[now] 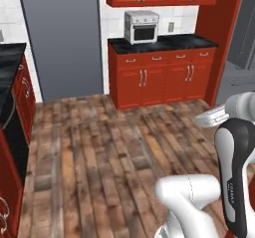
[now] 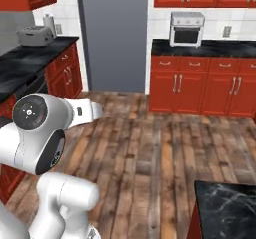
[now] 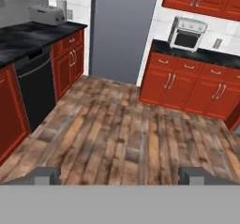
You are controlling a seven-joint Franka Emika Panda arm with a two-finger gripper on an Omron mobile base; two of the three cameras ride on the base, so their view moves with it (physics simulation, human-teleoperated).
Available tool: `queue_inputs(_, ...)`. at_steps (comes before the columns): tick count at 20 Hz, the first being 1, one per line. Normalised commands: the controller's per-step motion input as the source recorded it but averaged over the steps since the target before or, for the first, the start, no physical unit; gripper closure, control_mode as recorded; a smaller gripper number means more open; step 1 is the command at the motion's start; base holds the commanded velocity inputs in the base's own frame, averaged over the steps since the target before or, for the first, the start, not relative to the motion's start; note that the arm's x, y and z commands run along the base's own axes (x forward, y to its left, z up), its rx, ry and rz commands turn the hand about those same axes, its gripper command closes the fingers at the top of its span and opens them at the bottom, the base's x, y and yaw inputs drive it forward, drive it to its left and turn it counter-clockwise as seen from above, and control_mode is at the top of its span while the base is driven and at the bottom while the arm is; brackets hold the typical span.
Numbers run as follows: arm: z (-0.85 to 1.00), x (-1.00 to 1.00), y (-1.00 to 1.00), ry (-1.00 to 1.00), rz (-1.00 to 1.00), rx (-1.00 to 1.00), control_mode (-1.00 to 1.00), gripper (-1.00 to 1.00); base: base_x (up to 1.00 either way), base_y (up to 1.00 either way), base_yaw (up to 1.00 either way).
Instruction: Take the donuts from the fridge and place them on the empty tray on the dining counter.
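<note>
The arm [image 1: 234, 177] at lower right of the left base view is glossy white with rounded links and a dark grey band bearing small white lettering. At left of the right base view, a round dark joint cap [image 2: 31, 112] has tiny marks.

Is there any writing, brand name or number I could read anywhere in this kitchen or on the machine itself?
Small white lettering runs down the robot arm's dark-and-white link in the left base view: too small and blurred to read.
Toaster oven on the black counter: no readable label or numbers.
Toaster on the other counter: no text visible.
Red cabinets: none.
</note>
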Motion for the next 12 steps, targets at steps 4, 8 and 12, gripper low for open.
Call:
queue_inputs(4,0.0,0.0,0.0,0.0,0.0,0.0,1.0,-1.0,1.0,-0.38,-0.19)
queue_inputs(8,0.0,0.0,0.0,0.0,0.0,0.0,1.0,-1.0,1.0,-0.38,-0.3)
queue_inputs(12,0.0,0.0,0.0,0.0,0.0,0.0,1.0,-1.0,0.97,-0.4,-0.39)
